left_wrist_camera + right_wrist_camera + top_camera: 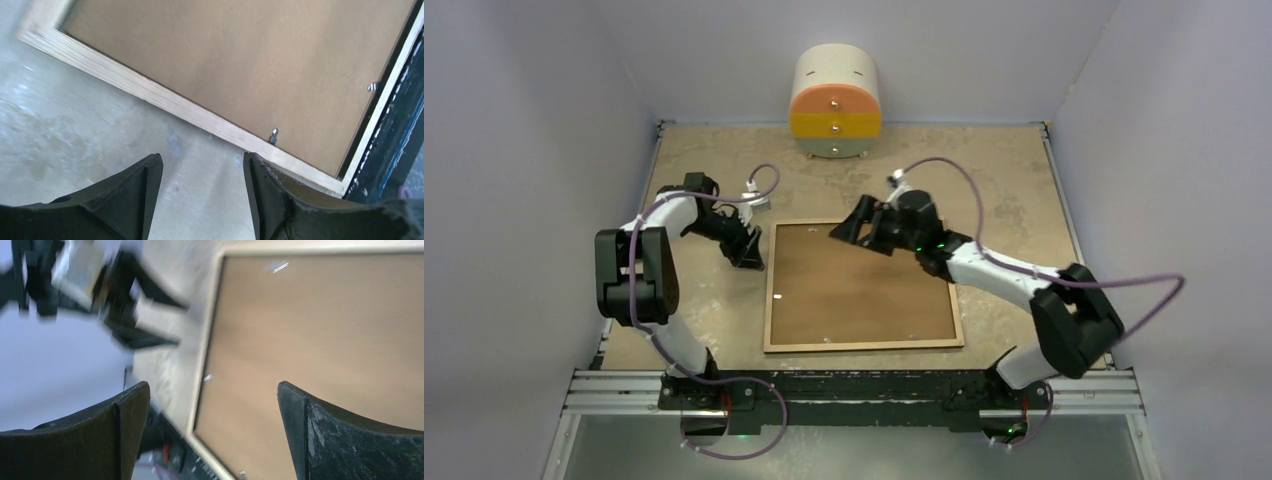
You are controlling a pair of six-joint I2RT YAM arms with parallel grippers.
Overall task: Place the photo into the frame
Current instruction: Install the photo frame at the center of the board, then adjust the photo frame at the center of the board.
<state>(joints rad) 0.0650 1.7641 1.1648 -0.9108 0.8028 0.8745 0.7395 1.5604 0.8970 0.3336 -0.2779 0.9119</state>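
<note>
The frame [770,290] lies face down in the middle of the table, its light wood back edge up, with a plain brown backing board [859,285] filling it. The photo is hidden. My left gripper [749,250] hangs open just off the frame's left edge; in the left wrist view its fingers [202,165] hold nothing, with bare table between them and the wood edge [165,100] just beyond. My right gripper [849,228] is open over the frame's far edge. The right wrist view is blurred, with that gripper [214,395] above the board [310,325].
A cream, orange and yellow drawer unit [836,105] stands at the back wall. Small metal tabs [274,135] stick up along the frame's inner edge. A black rail [854,385] runs along the near table edge. Walls close both sides.
</note>
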